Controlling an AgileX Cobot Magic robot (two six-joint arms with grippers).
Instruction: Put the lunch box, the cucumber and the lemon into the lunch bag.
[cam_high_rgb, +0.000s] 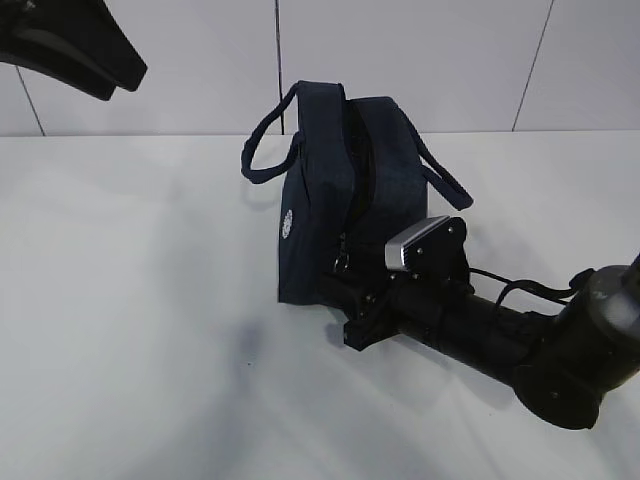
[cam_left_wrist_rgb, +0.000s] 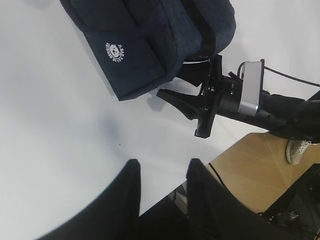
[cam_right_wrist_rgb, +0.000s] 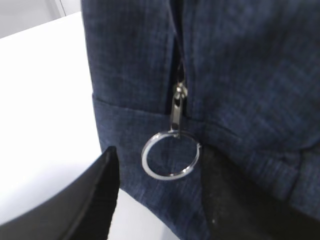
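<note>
Nearest, the right gripper (cam_right_wrist_rgb: 155, 200) sits low at the end of the lunch bag (cam_high_rgb: 320, 210), its jaws spread apart on either side of the metal ring pull (cam_right_wrist_rgb: 171, 155) without closing on it. Behind it the navy bag stands upright on the white table (cam_high_rgb: 130, 300). Farther off, the left gripper (cam_left_wrist_rgb: 162, 195) hangs raised and partly open, empty.

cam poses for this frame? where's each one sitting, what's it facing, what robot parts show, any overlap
Exterior: slanted down at table; lunch bag centre, right gripper at its end, left arm top-left.
Left wrist: high, looking down past left gripper at the bag and right arm.
Right wrist: close on ring pull, fingers either side.
Shared: all see the bag; exterior and left wrist see its logo.
</note>
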